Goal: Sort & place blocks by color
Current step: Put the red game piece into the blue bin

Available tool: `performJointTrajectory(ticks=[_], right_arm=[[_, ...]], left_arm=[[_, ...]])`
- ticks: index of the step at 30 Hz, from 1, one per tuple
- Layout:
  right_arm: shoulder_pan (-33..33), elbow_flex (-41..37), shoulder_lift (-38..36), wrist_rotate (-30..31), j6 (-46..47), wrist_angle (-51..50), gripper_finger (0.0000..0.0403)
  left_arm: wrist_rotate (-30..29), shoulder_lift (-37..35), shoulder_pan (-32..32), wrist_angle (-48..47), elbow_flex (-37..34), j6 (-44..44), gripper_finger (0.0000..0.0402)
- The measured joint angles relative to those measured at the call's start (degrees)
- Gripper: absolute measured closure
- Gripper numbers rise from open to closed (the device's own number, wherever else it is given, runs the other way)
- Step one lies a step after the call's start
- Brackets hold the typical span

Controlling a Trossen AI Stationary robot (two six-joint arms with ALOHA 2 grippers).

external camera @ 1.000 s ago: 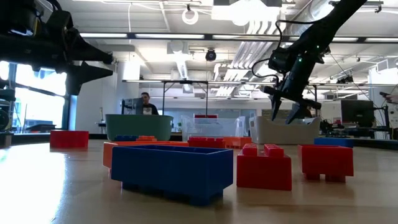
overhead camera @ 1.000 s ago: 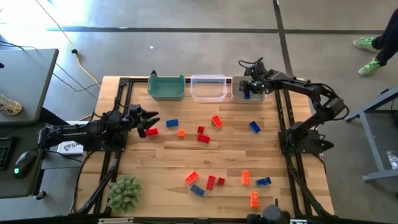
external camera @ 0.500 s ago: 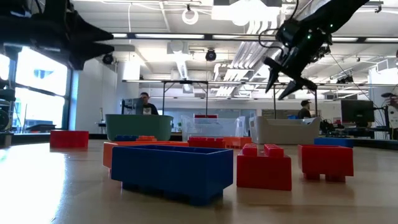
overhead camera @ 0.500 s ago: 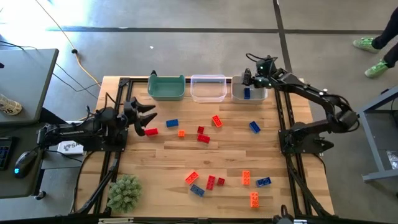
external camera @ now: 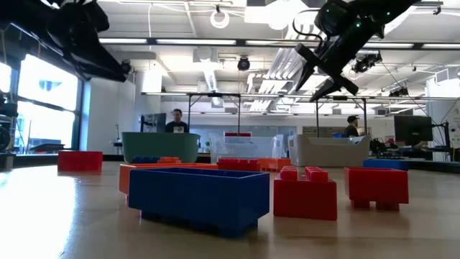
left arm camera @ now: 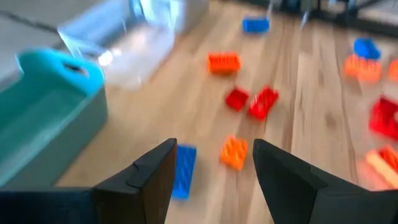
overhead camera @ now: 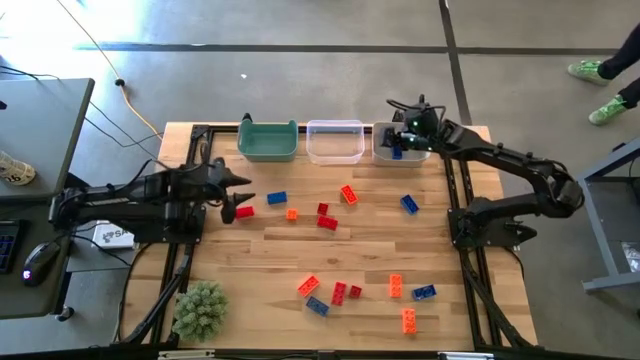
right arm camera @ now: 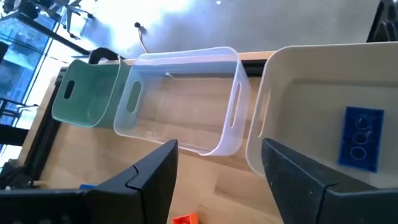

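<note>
The wooden bench carries three bins in a row along its far edge; the green bin stands beyond and to one side of the left gripper, the clear bin sits just beside the right gripper, and the grey bin lies directly under that right gripper; a fuzzy green ball rests near the bench's front corner, well away from the left gripper; the right gripper hangs above the grey bin with its fingers spread and nothing between them, and a single blue block lies flat in the grey bin just below it; the left gripper hovers over the bench's left side, fingers likewise spread and empty; a red block lies on the wood just beside its tips, and ahead of it, in its wrist view, a blue block sits just past one finger with a small orange block between the two fingers' lines, farther out; two red blocks lie close together beyond those; the remaining blocks, red, orange and blue, are scattered mostly toward the bench's front, well apart from both grippers.
</note>
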Motion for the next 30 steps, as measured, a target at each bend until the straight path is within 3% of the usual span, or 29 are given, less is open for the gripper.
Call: performJointTrajectory(ticks=[8, 15, 30], right_arm=[[1.67, 0.00, 0.00, 0.76, -0.31, -0.01, 0.0183], [1.65, 0.00, 0.00, -0.70, -1.85, -0.03, 0.0183], [1.65, 0.00, 0.00, -3.41, -5.36, -0.03, 0.0183]], left_arm=[[3.07, 7.63, 0.04, -3.86, 3.70, -2.83, 0.0202], [6.90, 15.39, 0.06, -5.08, 6.09, -10.94, 0.0202], [5.92, 31.54, 0.06, -22.26, 15.16, -5.86, 0.0202]])
